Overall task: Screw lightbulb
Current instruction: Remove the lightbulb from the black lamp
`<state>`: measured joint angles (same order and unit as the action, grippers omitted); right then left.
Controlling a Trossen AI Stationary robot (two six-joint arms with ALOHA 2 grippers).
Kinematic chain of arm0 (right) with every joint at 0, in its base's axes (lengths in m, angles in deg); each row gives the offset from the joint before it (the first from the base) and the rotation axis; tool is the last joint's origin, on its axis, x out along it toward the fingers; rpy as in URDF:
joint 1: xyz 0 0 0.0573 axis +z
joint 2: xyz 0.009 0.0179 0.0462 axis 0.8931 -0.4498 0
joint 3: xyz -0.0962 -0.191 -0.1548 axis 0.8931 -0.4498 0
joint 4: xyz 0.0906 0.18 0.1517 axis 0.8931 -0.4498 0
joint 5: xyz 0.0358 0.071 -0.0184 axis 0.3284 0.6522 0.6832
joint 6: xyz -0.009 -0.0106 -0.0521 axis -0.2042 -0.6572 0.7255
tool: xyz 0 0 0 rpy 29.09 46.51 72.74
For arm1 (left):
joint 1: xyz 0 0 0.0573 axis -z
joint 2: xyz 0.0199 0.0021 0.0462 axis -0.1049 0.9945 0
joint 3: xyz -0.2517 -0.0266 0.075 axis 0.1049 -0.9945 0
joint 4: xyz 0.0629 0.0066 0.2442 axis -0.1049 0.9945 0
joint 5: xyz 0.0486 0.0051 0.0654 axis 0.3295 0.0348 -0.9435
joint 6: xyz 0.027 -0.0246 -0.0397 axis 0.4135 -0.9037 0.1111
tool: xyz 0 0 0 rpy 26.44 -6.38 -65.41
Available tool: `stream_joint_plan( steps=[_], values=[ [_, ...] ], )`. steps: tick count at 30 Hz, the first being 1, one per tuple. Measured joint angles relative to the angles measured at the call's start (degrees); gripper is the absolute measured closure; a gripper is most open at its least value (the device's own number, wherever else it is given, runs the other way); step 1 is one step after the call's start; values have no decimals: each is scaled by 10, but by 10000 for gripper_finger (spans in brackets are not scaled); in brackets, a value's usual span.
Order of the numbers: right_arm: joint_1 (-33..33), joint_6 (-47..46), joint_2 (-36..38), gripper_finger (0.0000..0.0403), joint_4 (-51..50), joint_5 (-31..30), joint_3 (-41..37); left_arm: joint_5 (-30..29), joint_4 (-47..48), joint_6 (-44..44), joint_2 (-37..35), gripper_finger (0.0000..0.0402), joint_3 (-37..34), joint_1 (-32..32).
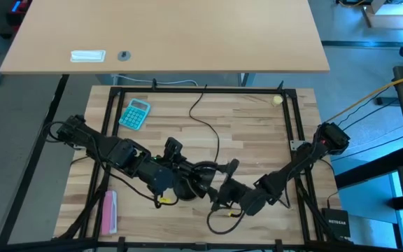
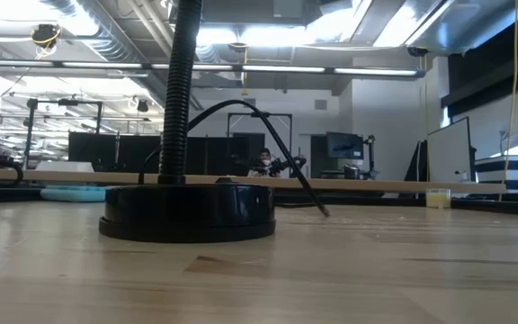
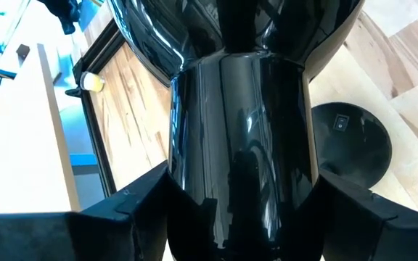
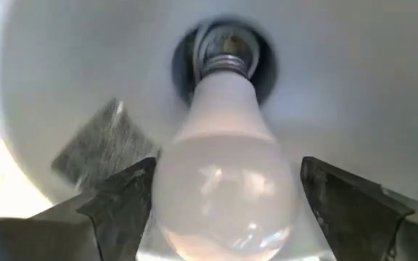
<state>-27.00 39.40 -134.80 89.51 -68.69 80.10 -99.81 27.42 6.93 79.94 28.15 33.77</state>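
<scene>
A black desk lamp stands on its round base point(image 2: 187, 211) on the wooden table, its gooseneck point(image 2: 180, 90) rising from it. My left gripper point(image 1: 165, 178) is shut on the lamp's black shade point(image 3: 242, 109). The white frosted lightbulb point(image 4: 223, 181) sits inside the shade's white inner wall point(image 4: 354, 87), its screw base point(image 4: 227, 47) in the socket. My right gripper point(image 4: 227, 206) is open at the shade's mouth point(image 1: 212, 175), one finger on each side of the bulb's widest part. A narrow gap shows beside one finger point(image 4: 339, 203). My left gripper pinches the narrow cylindrical back part of the lamp's shade point(image 3: 194, 174) between its two fingers point(image 3: 122, 214), which lie across it. That part fills the space between the fingers. The shade is held above the table while the lamp's base point(image 3: 350, 141) stays on the wood.
A teal calculator point(image 1: 135, 114) lies at the far left, a pink object point(image 1: 109, 212) at the near left and a small yellow cylinder point(image 1: 277, 100) at the far right. The lamp's cord point(image 1: 208, 126) runs toward the far edge. A black frame point(image 1: 201, 89) borders the table.
</scene>
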Motion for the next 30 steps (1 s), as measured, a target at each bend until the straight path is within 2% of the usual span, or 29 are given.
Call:
stream_joint_plan(
  steps=[3,9,13,17,22,24,26,30],
  values=[
    [1,-55,0,62,-36,-13,0,0,-1,0,0,152,0,0],
    [1,-125,0,63,-32,-10,0,-1,0,-3,0,152,0,0],
    [0,-146,0,96,-73,11,1,-1,0,-3,0,152,0,0],
    [0,-171,1,182,-125,13,1,-1,-3,-4,0,152,0,0],
    [0,-224,2,339,-211,15,3,-1,-7,-8,0,152,0,-1],
    [0,-250,2,384,-235,16,3,-1,-9,-9,1,152,0,-1],
    [1,-286,2,387,-255,26,3,-1,-7,-9,1,152,0,-1],
    [1,-345,-3,321,-298,67,-2,-2,5,-9,-2,152,0,0]
  ],
)
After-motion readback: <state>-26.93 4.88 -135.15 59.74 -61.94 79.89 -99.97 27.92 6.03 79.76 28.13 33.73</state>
